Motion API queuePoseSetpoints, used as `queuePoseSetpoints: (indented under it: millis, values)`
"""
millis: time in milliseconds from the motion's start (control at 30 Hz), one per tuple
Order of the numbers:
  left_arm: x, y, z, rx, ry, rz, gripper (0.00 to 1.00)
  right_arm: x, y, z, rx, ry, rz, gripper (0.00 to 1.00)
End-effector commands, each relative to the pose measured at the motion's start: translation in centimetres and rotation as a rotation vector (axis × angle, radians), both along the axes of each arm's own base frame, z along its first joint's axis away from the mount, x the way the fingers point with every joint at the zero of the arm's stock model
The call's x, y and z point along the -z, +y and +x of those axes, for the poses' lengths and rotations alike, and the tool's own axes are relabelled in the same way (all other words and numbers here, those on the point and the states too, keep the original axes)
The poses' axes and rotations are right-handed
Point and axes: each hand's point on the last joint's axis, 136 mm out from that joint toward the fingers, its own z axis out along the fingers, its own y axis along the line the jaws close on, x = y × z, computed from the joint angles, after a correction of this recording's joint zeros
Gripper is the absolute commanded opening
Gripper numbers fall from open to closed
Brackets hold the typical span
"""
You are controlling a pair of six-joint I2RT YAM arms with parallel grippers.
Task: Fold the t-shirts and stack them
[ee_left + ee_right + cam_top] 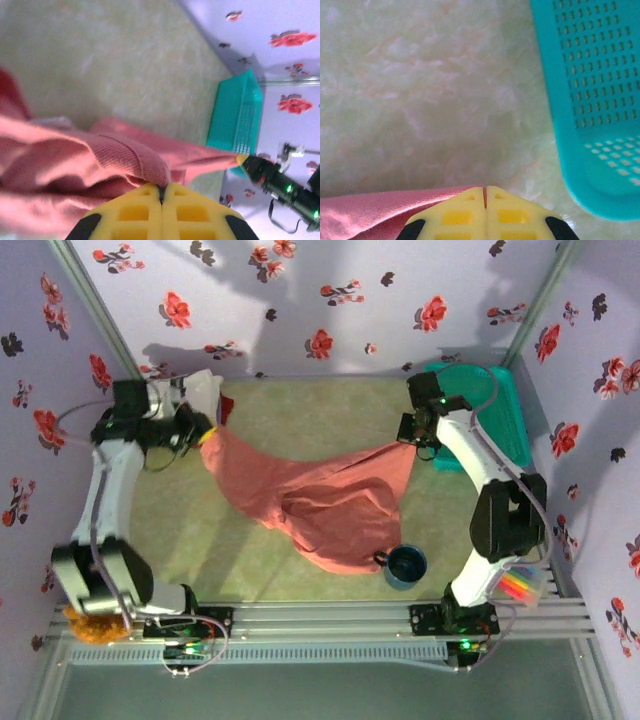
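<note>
Two grippers are closed on one garment. The salmon-pink t-shirt (320,502) lies across the middle of the table (190,530) in the top view. Its upper edge is stretched between 10 o'clock and 2 o'clock, and its bulk sags in folds toward 5 o'clock.

The left gripper (161,187), at 10 o'clock, has its yellow fingers pressed together on a ribbed hem of the shirt. The wrist view shows the rib pinched at the fingertips. The right gripper (485,189), at 2 o'clock, is likewise closed, with a corner of the pink cloth caught at its tips.

The teal mesh basket (500,410) stands just beside the right gripper, at 2 o'clock near the wall. White cloth (203,390) is bunched behind the left gripper, at 10 o'clock. A dark blue mug (405,566) stands at 5 o'clock, at the shirt's lower edge.
</note>
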Motion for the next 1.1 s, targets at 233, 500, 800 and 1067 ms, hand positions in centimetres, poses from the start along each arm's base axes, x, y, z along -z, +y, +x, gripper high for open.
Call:
queuePoseSetpoints:
  millis: [233, 500, 800, 1067]
  values:
    - [1.9, -11.8, 17.7, 0.013, -0.13, -0.218, 0.0, -0.7, -1.0, 2.4, 0.001, 0.015, -0.025, 0.0]
    - [3.7, -11.7, 18.2, 0.058, -0.1, -0.067, 0.62, -0.8, -0.7, 1.9, -0.01, 0.035, -0.008, 0.0]
    - [11.6, -5.5, 6.1, 0.067, 0.128, 0.163, 0.43, -0.4, -0.1, 1.5, -0.022, 0.05, 0.024, 0.0]
    - [15.9, -5.5, 6.9, 0.099, 0.164, 0.132, 0.42, -0.3, -0.1, 0.8, -0.032, 0.062, 0.028, 0.0]
